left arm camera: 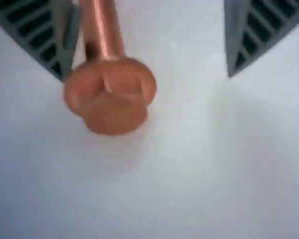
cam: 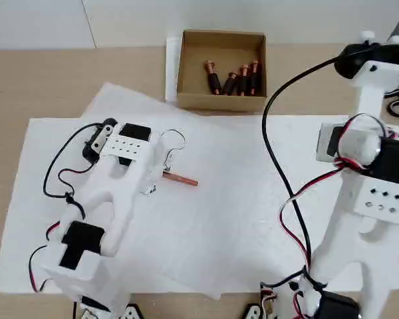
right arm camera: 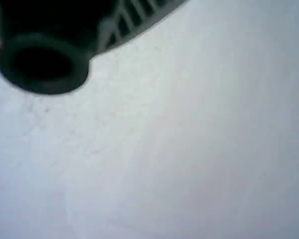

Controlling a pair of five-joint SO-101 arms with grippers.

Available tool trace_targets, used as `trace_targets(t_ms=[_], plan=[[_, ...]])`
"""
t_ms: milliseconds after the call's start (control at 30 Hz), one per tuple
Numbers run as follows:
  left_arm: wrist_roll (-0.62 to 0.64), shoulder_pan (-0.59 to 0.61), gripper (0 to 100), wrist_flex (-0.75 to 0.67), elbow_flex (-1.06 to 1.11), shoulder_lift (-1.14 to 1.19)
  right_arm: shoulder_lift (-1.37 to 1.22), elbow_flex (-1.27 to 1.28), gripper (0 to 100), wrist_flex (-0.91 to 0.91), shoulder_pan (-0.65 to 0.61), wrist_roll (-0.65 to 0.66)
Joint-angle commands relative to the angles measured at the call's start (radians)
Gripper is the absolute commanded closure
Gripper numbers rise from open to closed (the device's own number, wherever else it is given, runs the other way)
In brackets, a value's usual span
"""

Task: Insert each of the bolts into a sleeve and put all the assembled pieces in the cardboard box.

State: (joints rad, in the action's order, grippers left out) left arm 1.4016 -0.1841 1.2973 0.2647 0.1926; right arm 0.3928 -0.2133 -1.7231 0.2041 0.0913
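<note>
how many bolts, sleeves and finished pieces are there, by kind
assembled pieces in the cardboard box: 4
bolt with no sleeve: 1
sleeve with no bolt: 1
total: 6

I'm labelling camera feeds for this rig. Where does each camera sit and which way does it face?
High view: fixed above, looking down at table, cardboard box, both arms.
Left wrist: looks down its open left gripper at the bolt.
Right wrist: looks past right gripper and sleeve at white sheet.
Shared: high and left wrist both show the bolt.
</note>
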Motion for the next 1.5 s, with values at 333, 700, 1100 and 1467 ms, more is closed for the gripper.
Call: trace_targets(t_ms=[333,700,1100,1467], plan=[[0.008,-0.006,81,-0.084,-0.005,0.055,0.039,-0.003,99.5,-0.001,0.001,0.002],[0.061,-0.064,96,-0.083,-0.005,0.048,0.039,-0.003,99.5,-0.001,0.001,0.000],[-0.015,-0.058,96,0.089,-0.183,0.044,0.039,-0.003,99.5,-0.001,0.001,0.000],[-0.411,-0.021,99,0.454,-0.550,0.054,0.041,-0.003,99.5,-0.002,0.001,0.000]])
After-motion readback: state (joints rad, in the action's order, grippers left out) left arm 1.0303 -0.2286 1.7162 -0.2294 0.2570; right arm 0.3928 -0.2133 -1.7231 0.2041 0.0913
